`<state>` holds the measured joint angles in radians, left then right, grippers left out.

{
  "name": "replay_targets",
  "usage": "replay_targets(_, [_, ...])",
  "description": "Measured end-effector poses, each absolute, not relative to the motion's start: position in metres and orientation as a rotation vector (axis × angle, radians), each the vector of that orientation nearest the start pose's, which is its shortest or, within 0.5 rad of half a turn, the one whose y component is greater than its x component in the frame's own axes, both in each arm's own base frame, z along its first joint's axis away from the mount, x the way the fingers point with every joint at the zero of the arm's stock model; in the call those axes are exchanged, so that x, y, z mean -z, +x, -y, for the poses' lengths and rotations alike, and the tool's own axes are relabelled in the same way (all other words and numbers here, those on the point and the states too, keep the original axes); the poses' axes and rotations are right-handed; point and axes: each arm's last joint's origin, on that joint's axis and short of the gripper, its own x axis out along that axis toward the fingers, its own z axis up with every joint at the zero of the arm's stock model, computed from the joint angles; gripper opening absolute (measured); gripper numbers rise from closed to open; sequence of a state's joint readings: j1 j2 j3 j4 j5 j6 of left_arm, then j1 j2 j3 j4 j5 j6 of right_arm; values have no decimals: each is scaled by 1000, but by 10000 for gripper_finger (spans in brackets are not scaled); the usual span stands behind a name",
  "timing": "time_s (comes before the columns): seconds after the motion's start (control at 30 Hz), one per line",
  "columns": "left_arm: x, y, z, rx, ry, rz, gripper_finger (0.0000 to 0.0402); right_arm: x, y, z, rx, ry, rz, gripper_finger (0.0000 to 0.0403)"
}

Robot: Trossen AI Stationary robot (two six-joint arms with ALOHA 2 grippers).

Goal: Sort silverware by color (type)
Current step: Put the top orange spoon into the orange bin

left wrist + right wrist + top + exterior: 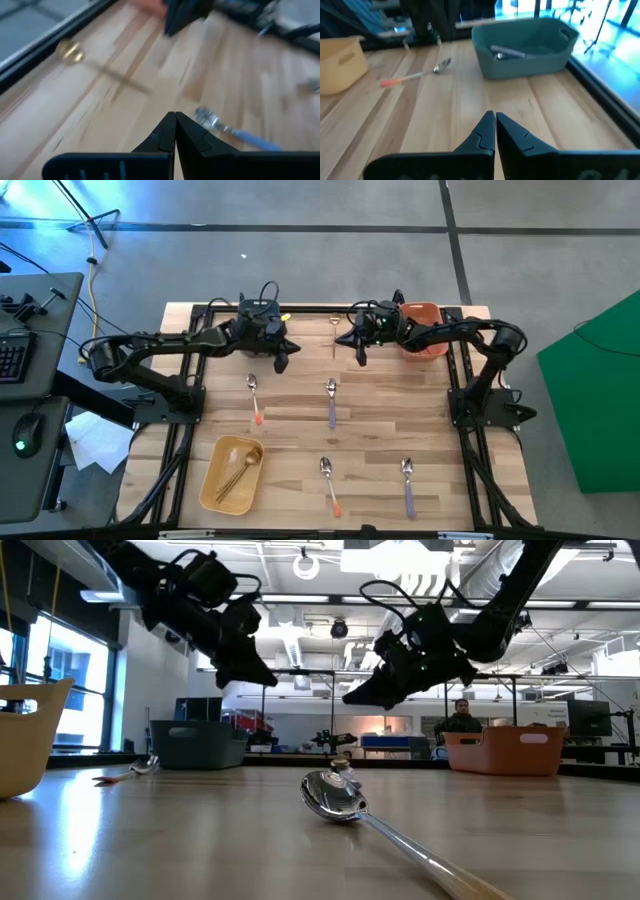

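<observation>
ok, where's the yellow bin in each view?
High: yellow bin sits at the lower left of the table, with gold pieces inside.
Low: at the far left edge.
Left wrist: not in it.
Right wrist: at the left edge.
Landmark: the orange-handled spoon lies near it in those three views.

Even overhead light falls on the pale wooden slatted table (380,415), with only faint shadows. At table height, bright ceiling lamps and windows glare behind the dark arms, and the nearest silver spoon bowl (333,795) gleams. The left wrist view is smeared by motion blur; the right wrist view has a blown-out window corner.
</observation>
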<state>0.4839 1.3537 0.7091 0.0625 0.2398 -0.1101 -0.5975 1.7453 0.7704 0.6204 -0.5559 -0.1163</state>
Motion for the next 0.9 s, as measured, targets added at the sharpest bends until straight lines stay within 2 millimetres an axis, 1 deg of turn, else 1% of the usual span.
replay_targets(0.1, [-212,245,-122,-328,-355,-646,1,-157,294,183,16,71,-234,0])
replay_targets(0.2, [-210,240,-115,-387,-438,-782,1,-156,297,185,8,60,-173,0])
replay_targets(0.33, [-209,234,-99,-474,-521,-971,1,-162,297,186,2,20,-126,0])
replay_targets(0.47, [-212,226,-82,-577,-666,-1129,1,-174,293,190,11,-11,-66,0])
replay_targets(0.57, [-209,219,-66,-680,-781,-1227,1,-174,292,192,6,7,-62,0])
replay_targets(0.63, [-202,215,-57,-762,-868,-1256,0,-175,292,192,3,10,-61,0])
replay_targets(0.73, [-188,207,-46,-866,-968,-1281,2,-175,292,191,0,10,-61,0])
replay_targets(0.83, [-172,201,-39,-910,-1055,-1284,16,-175,292,191,0,10,-61,0])
replay_targets(0.9, [-163,203,-38,-900,-1099,-1227,33,-175,292,191,0,10,-60,0])
